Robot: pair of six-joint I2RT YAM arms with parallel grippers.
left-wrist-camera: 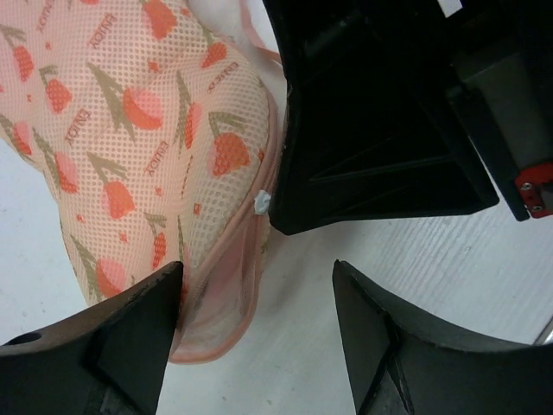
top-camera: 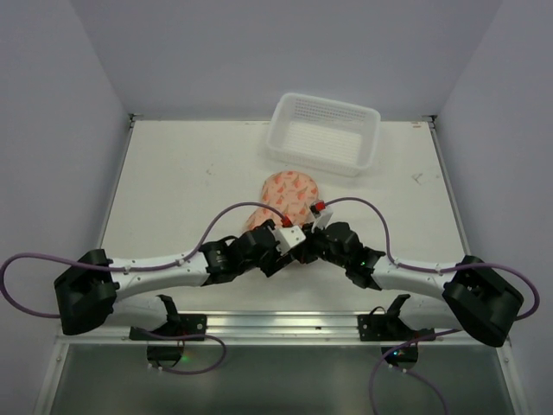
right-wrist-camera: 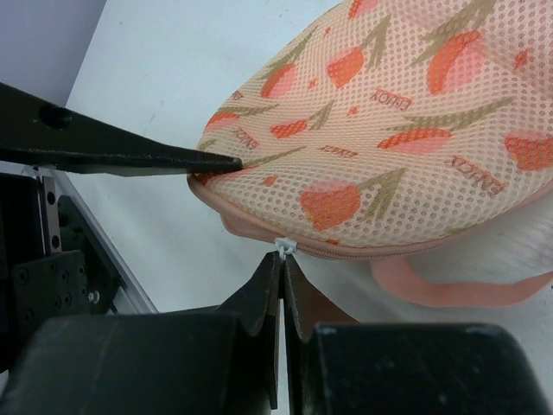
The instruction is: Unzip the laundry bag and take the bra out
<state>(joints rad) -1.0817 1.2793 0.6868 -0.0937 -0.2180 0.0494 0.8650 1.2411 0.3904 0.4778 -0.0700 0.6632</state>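
The laundry bag [top-camera: 289, 194] is a peach mesh pouch with red-orange prints, lying mid-table. My right gripper [right-wrist-camera: 283, 259] is shut on the small white zipper pull [right-wrist-camera: 283, 247] at the bag's pink zipper edge. The pull also shows in the left wrist view [left-wrist-camera: 262, 202]. My left gripper [left-wrist-camera: 259, 290] is open at the bag's [left-wrist-camera: 130, 130] near end. Its left finger [left-wrist-camera: 130, 337] touches the bag's rim and its right finger [left-wrist-camera: 389, 337] is over bare table. The zipper gapes a little by the left finger. The bra is hidden.
A white plastic lattice basket [top-camera: 324, 134] stands at the back, just beyond the bag. A pink strap loop [right-wrist-camera: 449, 292] lies beside the bag on the white table [top-camera: 173, 181]. Both arms meet at the bag's near end, close together.
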